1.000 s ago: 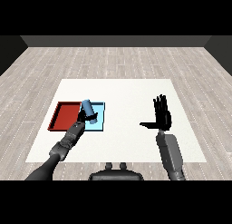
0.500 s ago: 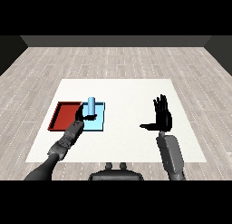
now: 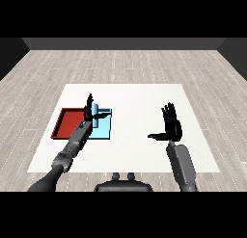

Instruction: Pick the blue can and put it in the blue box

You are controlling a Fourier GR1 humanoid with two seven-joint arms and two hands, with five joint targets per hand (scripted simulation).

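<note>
The blue can point(image 3: 95, 111) stands upright in the light blue tray point(image 3: 104, 130), near its far left corner. My left hand point(image 3: 89, 110) is right beside the can on its left, fingers straight and pointing up, thumb reaching across the can's front. The hand is open and its fingers no longer wrap the can. My right hand point(image 3: 171, 128) is raised over the table's right half, open, fingers spread upward and thumb out to the left, holding nothing.
The red tray point(image 3: 69, 124) lies directly left of the blue tray, touching it, with my left forearm point(image 3: 72, 146) crossing its near right corner. The white table point(image 3: 135, 99) extends behind and to the right of both trays.
The can went from tilted in my curled left hand to upright in the blue tray. My left hand's fingers have straightened off it. The right hand has stayed still.
</note>
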